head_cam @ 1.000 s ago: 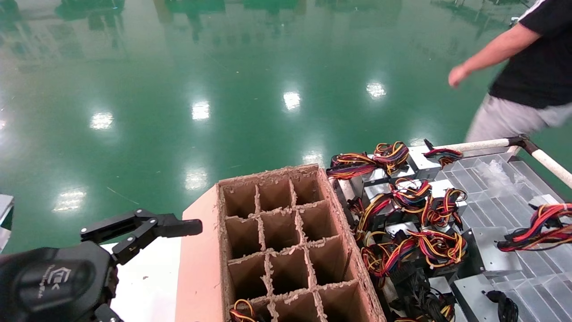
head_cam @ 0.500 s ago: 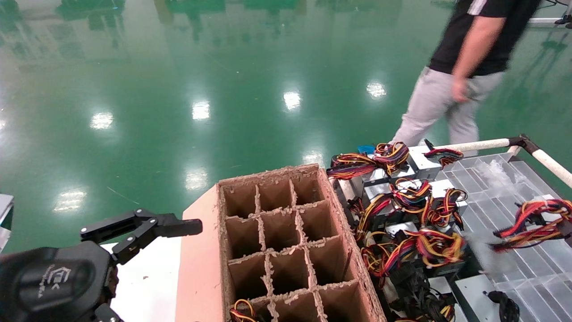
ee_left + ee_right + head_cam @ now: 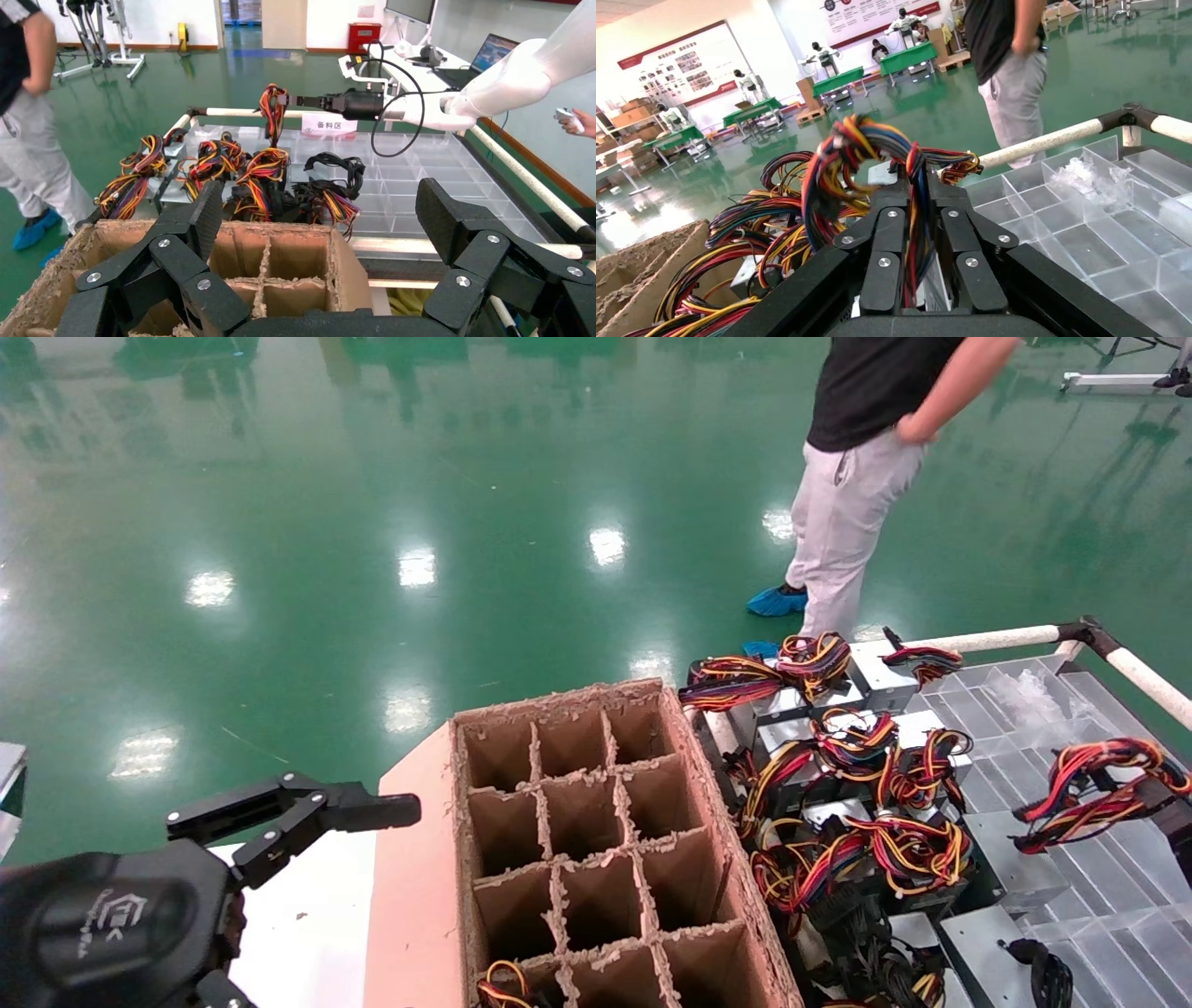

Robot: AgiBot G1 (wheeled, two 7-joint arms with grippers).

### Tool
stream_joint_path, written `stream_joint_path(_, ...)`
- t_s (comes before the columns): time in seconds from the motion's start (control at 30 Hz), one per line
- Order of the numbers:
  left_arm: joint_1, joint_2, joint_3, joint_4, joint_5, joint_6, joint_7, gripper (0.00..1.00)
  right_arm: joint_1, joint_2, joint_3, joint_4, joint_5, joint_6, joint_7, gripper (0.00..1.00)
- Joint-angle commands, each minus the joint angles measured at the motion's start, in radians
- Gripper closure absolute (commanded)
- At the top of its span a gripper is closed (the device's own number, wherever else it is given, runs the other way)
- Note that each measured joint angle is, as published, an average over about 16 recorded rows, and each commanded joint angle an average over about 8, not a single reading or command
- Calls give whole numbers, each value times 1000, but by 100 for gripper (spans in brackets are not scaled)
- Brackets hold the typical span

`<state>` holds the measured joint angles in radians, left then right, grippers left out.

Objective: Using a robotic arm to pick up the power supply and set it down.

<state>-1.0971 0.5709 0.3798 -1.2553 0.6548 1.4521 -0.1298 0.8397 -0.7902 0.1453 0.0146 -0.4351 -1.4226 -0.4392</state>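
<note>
Red-yellow wire bundle of the power supply (image 3: 877, 161) is being pinched by the right pincer (image 3: 921, 210) above the clear tray (image 3: 1071, 728); left pincer (image 3: 320, 232) is idling spread apart beside the cardboard divider box (image 3: 596, 840).

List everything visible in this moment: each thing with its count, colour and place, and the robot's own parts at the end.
Power supply: one held, red, yellow, orange and black wire bundle, hanging from the right gripper above the clear trays.
Other power supplies: many, silver-grey with coloured wires, piled right of the cardboard box.
Cardboard divider box: one, brown, centre; one near cell holds wires, the others in view look empty.
Clear trays: a grid of compartments, transparent, far right.
Rail: white tubes with a black corner joint, behind the trays.
Person: one, black shirt, grey trousers, blue shoe covers, on the green floor beyond.
Left gripper: black, open, parked left of the box.
Right gripper: black, shut on the wires.
</note>
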Motion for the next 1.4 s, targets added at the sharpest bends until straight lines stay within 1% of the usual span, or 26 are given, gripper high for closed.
stream_joint_path(0.03,0,0,0,0,0,0,0,0,0,0,0,0,-1,1,0,0)
stream_joint_path(0.33,0,0,0,0,0,0,0,0,0,10,1,12,1,-19,-2,0)
stream_joint_path(0.67,0,0,0,0,0,0,0,0,-10,35,10,62,15,-90,28,0)
stream_joint_path(1.03,0,0,0,0,0,0,0,0,-11,40,7,78,15,-97,37,0)
stream_joint_path(1.17,0,0,0,0,0,0,0,0,-3,45,-8,120,5,-97,58,0)
stream_joint_path(1.4,0,0,0,0,0,0,0,0,24,60,-55,250,-29,-94,123,0)
